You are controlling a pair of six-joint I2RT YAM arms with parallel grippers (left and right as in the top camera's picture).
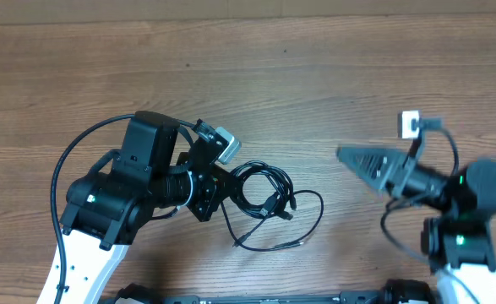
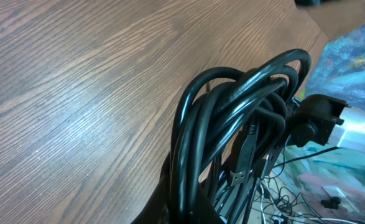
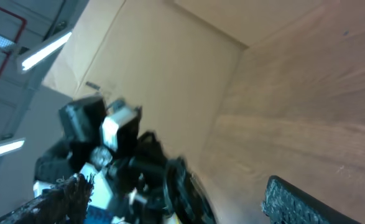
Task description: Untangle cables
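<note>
A tangled bundle of black cables (image 1: 263, 191) hangs coiled above the table's front centre. A long loop (image 1: 315, 211) runs out to the right, and loose ends reach toward the front (image 1: 241, 245). My left gripper (image 1: 226, 191) is shut on the left side of the bundle. In the left wrist view the coils (image 2: 232, 118) rise out of my jaws (image 2: 191, 211), and a USB plug (image 2: 241, 171) hangs among them. My right gripper (image 1: 349, 159) is open and empty, to the right of the cables and pointing at them. It is blurred. The right wrist view shows its fingers wide apart (image 3: 182, 202), with the bundle (image 3: 191, 186) ahead.
The wooden table (image 1: 248, 76) stretches toward the back. The right arm's body (image 1: 467, 211) stands at the front right with its own cable looping near it. The left arm's body (image 1: 112, 203) fills the front left. The table's front edge is in front of the cables.
</note>
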